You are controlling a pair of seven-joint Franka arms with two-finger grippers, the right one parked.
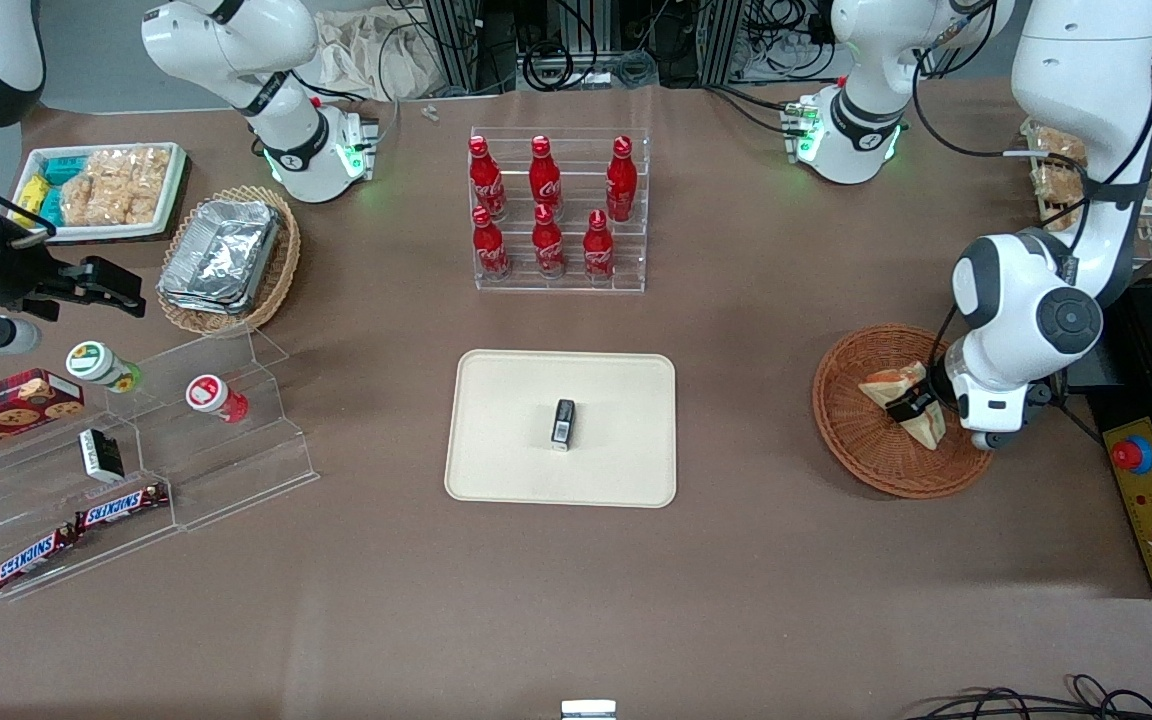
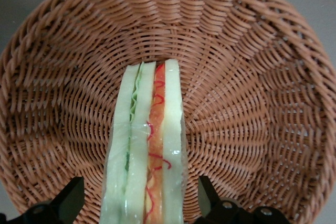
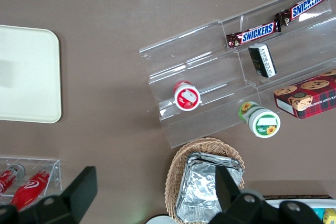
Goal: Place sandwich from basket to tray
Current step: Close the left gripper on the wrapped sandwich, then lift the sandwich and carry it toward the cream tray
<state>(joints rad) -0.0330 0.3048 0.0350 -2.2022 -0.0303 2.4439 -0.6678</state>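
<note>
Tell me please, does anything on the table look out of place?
Yes: a small dark packet already lies in the middle of the tray, where the sandwich should go. The gripper is open in the basket, straddling the sandwich.

Six red bottles point(image 1: 547, 205) stand in the clear rack. One sandwich lies in the one reddish basket point(image 1: 856, 440), perhaps more hidden under the arm. One cream tray point(image 1: 496, 440) carries one small dark box point(image 1: 563, 423). Two Snickers bars point(image 1: 122, 506), two capped jars point(image 1: 101, 364), and one tan foil basket point(image 1: 281, 265) at nine o'clock. The one pincer point(image 1: 914, 406) hangs over the basket.
</note>
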